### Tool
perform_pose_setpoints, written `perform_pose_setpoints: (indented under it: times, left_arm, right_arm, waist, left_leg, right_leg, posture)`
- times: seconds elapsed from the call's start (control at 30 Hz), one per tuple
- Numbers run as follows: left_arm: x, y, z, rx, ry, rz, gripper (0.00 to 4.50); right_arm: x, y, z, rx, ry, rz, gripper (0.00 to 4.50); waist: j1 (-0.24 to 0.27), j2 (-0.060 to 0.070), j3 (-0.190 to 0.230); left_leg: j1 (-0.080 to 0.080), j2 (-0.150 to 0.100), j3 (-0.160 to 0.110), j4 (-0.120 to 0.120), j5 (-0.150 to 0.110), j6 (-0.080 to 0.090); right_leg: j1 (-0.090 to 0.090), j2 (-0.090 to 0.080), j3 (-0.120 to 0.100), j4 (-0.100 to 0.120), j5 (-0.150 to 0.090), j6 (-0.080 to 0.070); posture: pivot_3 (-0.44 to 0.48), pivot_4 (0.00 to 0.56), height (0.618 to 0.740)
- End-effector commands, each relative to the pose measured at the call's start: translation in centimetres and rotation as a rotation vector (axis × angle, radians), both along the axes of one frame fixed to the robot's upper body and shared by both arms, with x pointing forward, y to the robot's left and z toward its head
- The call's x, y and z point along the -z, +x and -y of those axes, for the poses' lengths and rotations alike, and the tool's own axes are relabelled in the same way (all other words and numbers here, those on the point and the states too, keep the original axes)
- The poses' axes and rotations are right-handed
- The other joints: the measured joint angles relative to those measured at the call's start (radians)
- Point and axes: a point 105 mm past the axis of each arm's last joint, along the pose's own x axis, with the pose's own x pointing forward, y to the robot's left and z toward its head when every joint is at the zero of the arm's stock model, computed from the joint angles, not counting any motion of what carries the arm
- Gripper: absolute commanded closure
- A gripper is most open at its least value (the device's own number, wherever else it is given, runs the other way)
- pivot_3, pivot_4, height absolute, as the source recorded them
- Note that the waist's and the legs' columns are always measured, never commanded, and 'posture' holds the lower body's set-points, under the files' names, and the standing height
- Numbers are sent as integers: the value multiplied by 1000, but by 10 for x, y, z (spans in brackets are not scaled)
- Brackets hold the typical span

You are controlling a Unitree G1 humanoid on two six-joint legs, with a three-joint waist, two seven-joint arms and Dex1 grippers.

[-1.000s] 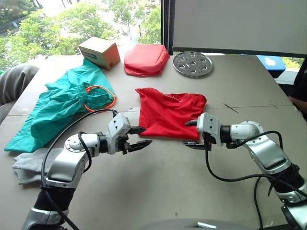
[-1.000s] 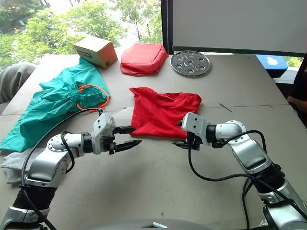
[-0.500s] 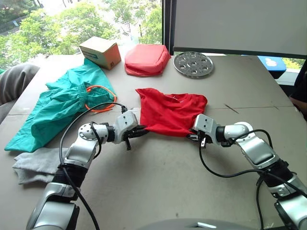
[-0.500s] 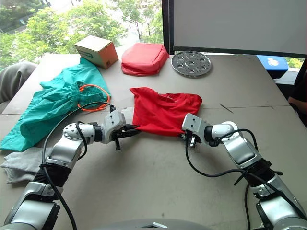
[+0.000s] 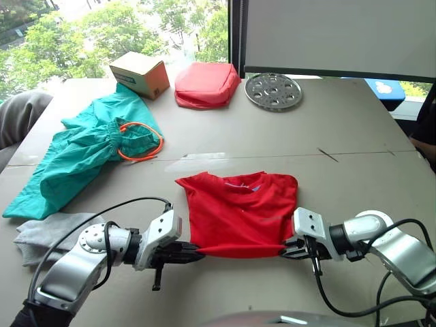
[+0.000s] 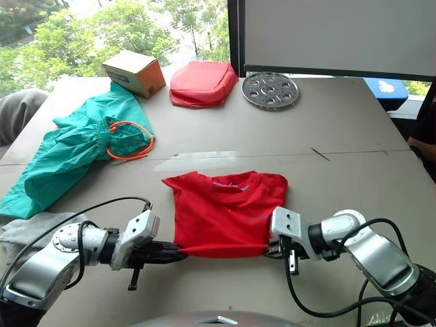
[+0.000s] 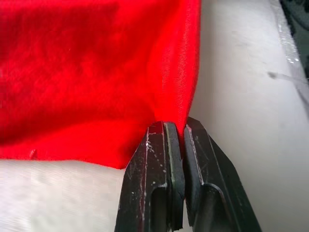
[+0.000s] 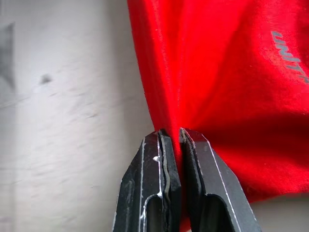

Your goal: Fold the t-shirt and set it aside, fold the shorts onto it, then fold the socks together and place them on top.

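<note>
T-shirt: one bright red thin cloth t-shirt [image 5: 238,212], folded into a rough rectangle, lies flat on the grey tabletop [image 5: 354,136] near its front edge, between the two arms.
Left tool: the left tool [image 5: 193,253] is clenched on the shirt's near left corner; in the left wrist view its two black fingers [image 7: 164,183] pinch the red hem.
Right tool: the right tool [image 5: 285,251] is clenched on the near right corner, red cloth squeezed between its fingers [image 8: 159,188].
Shorts: one pair of teal-green fabric shorts [image 5: 82,153] with an orange drawstring loop [image 5: 143,139] lies crumpled at the left, well apart from the shirt.
Socks: light grey knit socks [image 5: 48,235] lie in one limp heap at the near left, just beside the shorts' lower end; their count cannot be told.
Others, far side: one cardboard box [image 5: 139,73], one puffy red squarish pouch [image 5: 206,84], one round perforated metal disc [image 5: 273,90], in a row.
</note>
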Motion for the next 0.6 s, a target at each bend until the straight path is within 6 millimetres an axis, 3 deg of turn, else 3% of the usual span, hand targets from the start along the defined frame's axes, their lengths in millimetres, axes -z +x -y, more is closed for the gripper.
perform_pose_setpoints:
  times: [0.03, 0.17, 0.27, 0.4, 0.47, 0.53, 0.57, 0.6]
  left_arm:
    - [-20, -5, -1, -42, -68, 36, 4500]
    - [-34, -9, -7, -96, -148, -1, 4500]
    - [-39, -8, -18, -104, -177, -57, 4500]
    - [-37, -7, -20, -105, -183, -73, 4500]
    - [-28, -8, -23, -97, -147, -53, 4500]
    - [-23, -8, -26, -111, -139, -48, 4500]
    - [-21, -9, -27, -107, -129, -43, 3675]
    - [-21, -10, -28, -108, -125, -38, 3258]
  right_arm:
    - [-44, 4, -2, 39, 164, 21, 4093]
    - [-75, 12, -4, 55, 300, 44, 2835]
    - [-85, 8, -12, -4, 363, 11, 2835]
    - [-77, 27, -27, 9, 349, 38, 2835]
    - [-70, 50, -45, 50, 351, 58, 2835]
    - [-60, 70, -67, 50, 317, 90, 3654]
    - [-57, 77, -77, 44, 312, 92, 4073]
    - [-55, 82, -86, 40, 311, 93, 4500]
  waist:
    - [2, 0, 1]
    - [10, 0, 1]
    - [18, 0, 1]
    - [11, -1, 1]
    - [4, -1, 0]
    - [-8, -1, 1]
    - [-9, -1, 1]
    - [-7, -1, 1]
  left_leg:
    - [1, 2, -1, 1, -1, -2]
    - [2, 7, 1, 4, -2, -5]
    - [2, 7, 1, 3, -3, -5]
    - [1, 5, 4, 1, -4, -6]
    - [1, 5, 5, 0, -4, -6]
    - [2, 6, 6, -1, -4, -6]
    - [1, 6, 5, 0, -3, -6]
    - [1, 6, 5, 0, -3, -6]
  right_leg:
    - [0, 0, 0, 0, 0, 0]
    - [0, -1, -2, -1, 0, 0]
    - [-1, 0, -3, -1, 0, 0]
    - [-2, 2, -4, -1, 0, 0]
    - [-2, 3, -4, -1, 0, -1]
    - [-2, 3, -4, -1, 0, -1]
    - [-3, 3, -4, 0, 0, -1]
    - [-3, 3, -4, 0, 0, -1]
  posture:
    - [0, 150, 739]
    - [0, 150, 739]
    - [0, 150, 739]
    - [0, 150, 739]
    - [0, 150, 739]
    - [0, 150, 739]
    - [0, 150, 739]
    - [0, 150, 739]
